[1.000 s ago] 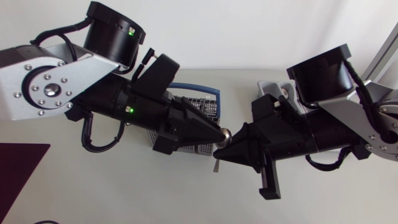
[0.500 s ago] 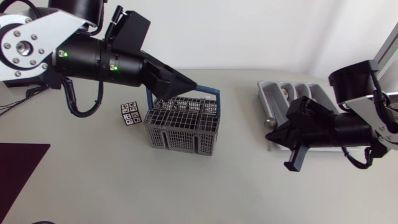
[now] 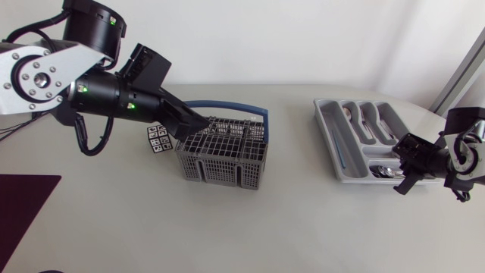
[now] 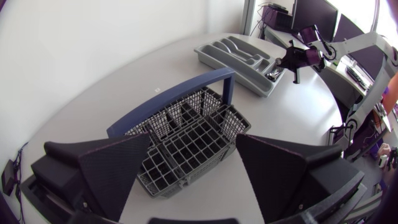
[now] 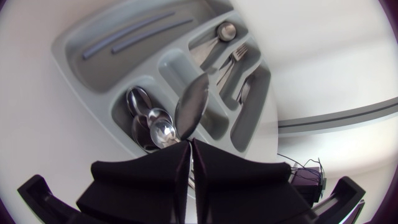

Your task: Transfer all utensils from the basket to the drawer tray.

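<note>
Though most of its handle is hidden between the fingers, the spoon [image 5: 191, 102] is plainly gripped. The right claw [image 5: 189, 142] is clenched on it, the two fingers almost meeting, and the bowl stands out ahead of the fingertips. Just beyond the claw lies the drawer tray [image 5: 74, 56]. The held spoon hangs over the tray's short end compartment, where other spoons [image 5: 149, 112] already lie heaped close under the fingertips. Farther ahead of the claw, the narrow slots hold one more spoon [image 5: 225, 31] and a fork [image 5: 234, 57]. The long slot off to one side carries two thin bluish sticks [image 5: 127, 34]. Seen from above, the right claw sits at the tray's end nearest the right arm, low over the worktop [image 3: 303, 220].

The basket [image 4: 158, 180] — grey wire with a blue handle [image 4: 186, 93] — stands well apart from the tray, ahead of and below the left claw [image 4: 194, 140]. That claw is released, its fingers spread wide, one to each side of the basket's near end, and I cannot make out that they touch it. Just beside the basket, on the left arm's side, a small black-and-white marker tag [image 3: 158, 139] lies on the worktop. A dark red mat [image 3: 23, 205] lies farther off — well away from both claws, at the worktop's edge.
</note>
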{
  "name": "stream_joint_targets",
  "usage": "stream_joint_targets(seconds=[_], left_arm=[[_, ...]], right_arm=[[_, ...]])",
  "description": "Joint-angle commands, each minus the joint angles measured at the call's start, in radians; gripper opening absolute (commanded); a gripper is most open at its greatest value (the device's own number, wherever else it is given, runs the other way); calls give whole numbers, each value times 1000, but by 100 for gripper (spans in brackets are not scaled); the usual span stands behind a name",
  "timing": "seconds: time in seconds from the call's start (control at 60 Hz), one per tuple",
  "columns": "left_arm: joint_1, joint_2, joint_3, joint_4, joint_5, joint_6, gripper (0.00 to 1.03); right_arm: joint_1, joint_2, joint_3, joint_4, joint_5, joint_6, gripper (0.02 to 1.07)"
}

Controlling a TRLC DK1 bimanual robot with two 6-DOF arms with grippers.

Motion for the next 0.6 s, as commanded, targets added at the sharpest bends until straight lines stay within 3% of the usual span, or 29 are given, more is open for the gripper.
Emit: stream_joint_targets(seconds=[0.0,0.183,0.317,0.367,0.483,0.583], left_arm=[[9,12,-37,-4,-19,35,98],[15,7,-49,-5,-80,52,98],[42,-5,-54,-12,-88,53,98],[58,-6,-60,-13,-88,55,98],[97,-5,-74,-13,-88,67,98],[130,-2,-80,-13,-88,76,98]], right_arm=[[-35,100,19,75,28,-75,7],[-76,242,37,241,73,-150,8],[-86,278,39,245,100,-167,10],[-86,258,23,244,100,-167,24],[-84,182,-10,233,100,-166,72],[-81,106,-17,181,100,-152,92]])
